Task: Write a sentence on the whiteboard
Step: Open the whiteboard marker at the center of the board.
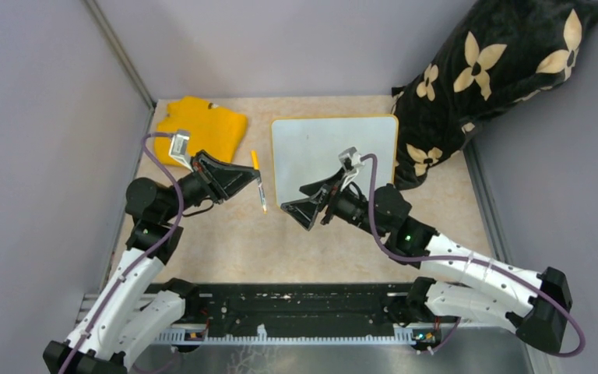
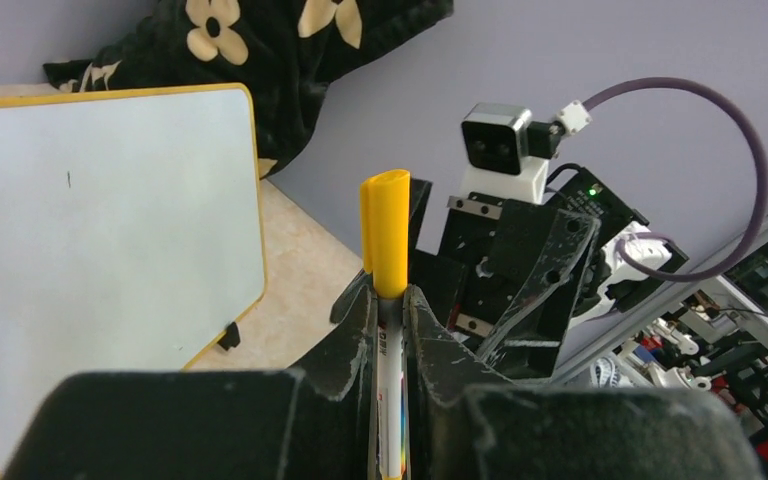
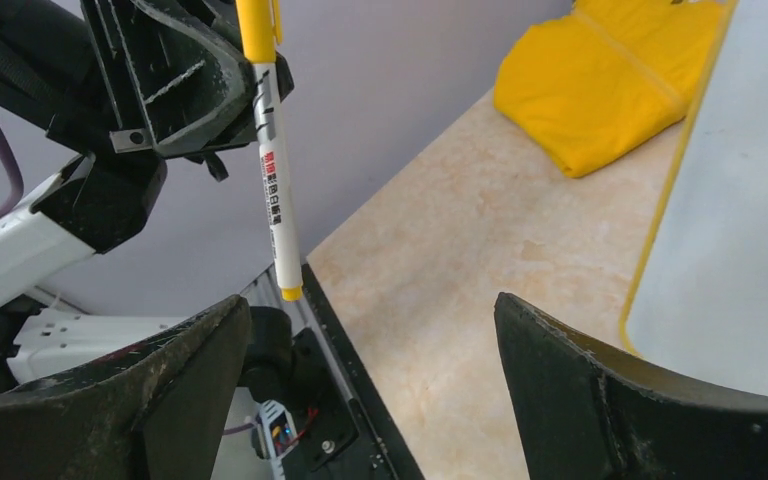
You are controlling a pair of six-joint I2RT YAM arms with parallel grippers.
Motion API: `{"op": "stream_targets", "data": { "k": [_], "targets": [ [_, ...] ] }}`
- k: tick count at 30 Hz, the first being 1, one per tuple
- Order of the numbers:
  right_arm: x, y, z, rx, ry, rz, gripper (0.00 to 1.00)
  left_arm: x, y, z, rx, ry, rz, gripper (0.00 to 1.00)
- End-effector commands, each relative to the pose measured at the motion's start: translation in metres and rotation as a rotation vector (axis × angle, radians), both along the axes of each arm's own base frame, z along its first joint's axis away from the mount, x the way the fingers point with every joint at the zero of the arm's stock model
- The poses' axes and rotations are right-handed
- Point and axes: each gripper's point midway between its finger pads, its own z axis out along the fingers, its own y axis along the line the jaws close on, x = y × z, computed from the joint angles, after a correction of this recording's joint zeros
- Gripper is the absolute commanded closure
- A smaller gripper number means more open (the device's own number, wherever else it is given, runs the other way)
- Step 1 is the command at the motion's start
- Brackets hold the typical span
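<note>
The whiteboard (image 1: 335, 152) lies flat at the back centre, white with a thin yellow rim; no sentence is in view on it, only a tiny dark speck. My left gripper (image 1: 257, 181) hovers left of the board, shut on a white marker (image 1: 262, 199) with its yellow cap (image 2: 385, 230) on. In the left wrist view the marker stands upright between the fingers (image 2: 360, 330), with the whiteboard (image 2: 110, 250) to the left. My right gripper (image 1: 294, 216) is open and empty by the board's near left corner, facing the marker (image 3: 275, 190). Its jaws stand wide apart, a little below and beside the marker's end.
A folded yellow cloth (image 1: 201, 125) lies at the back left, beside the board. A black cushion with cream flowers (image 1: 490, 70) leans in the back right corner. Grey walls close in both sides. The black base rail (image 1: 296, 308) runs along the near edge.
</note>
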Motion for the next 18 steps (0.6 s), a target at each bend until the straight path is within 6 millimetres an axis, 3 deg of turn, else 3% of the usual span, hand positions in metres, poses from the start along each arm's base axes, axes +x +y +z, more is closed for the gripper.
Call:
{"op": "stream_targets", "data": {
  "k": [1, 12, 18],
  "targets": [
    [-0.014, 0.018, 0.049, 0.138, -0.05, 0.11, 0.1, -0.016, -0.001, 0.015, -0.047, -0.058, -0.06, 1.0],
    [-0.014, 0.051, 0.072, 0.225, -0.065, 0.197, 0.15, -0.024, 0.001, 0.017, -0.051, -0.066, -0.071, 1.0],
    [-0.017, 0.067, 0.079, 0.238, -0.064, 0.25, 0.28, -0.028, 0.002, 0.02, -0.058, -0.073, -0.071, 1.0]
  ]
}}
